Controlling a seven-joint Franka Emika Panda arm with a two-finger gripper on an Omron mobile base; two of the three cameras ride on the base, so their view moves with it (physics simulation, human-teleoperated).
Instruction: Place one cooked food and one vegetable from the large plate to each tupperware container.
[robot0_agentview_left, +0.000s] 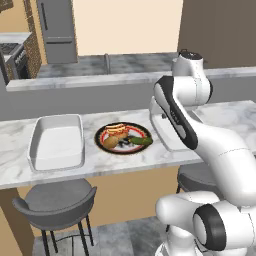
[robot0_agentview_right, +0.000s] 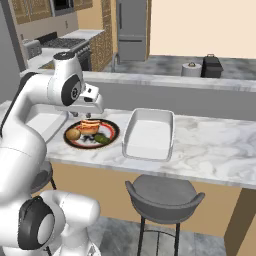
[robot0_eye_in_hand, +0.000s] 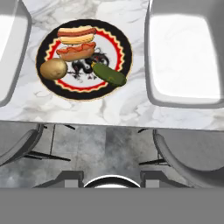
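The large plate (robot0_eye_in_hand: 124, 56), black-rimmed with a red ring, lies on the marble counter between two white tupperware containers (robot0_eye_in_hand: 183, 57) (robot0_eye_in_hand: 8, 52). On it are two hot dogs (robot0_eye_in_hand: 78, 35), a brown potato (robot0_eye_in_hand: 53, 68) and a green cucumber (robot0_eye_in_hand: 109, 74). My gripper (robot0_agentview_right: 89, 116) hangs above the plate's front edge, pointing down. In the hand view its tips (robot0_eye_in_hand: 111, 179) stand apart with nothing between them, clear of the food. Both containers (robot0_agentview_left: 57, 140) (robot0_agentview_right: 148, 134) look bare inside. The plate (robot0_agentview_left: 100, 135) (robot0_agentview_right: 113, 131) is in both base views.
Grey stools (robot0_agentview_left: 55, 200) (robot0_agentview_right: 165, 195) stand under the counter's front edge. A raised grey ledge (robot0_agentview_left: 75, 82) runs behind the counter. A paper roll (robot0_agentview_right: 190, 69) and a black appliance (robot0_agentview_right: 212, 66) sit on the far worktop.
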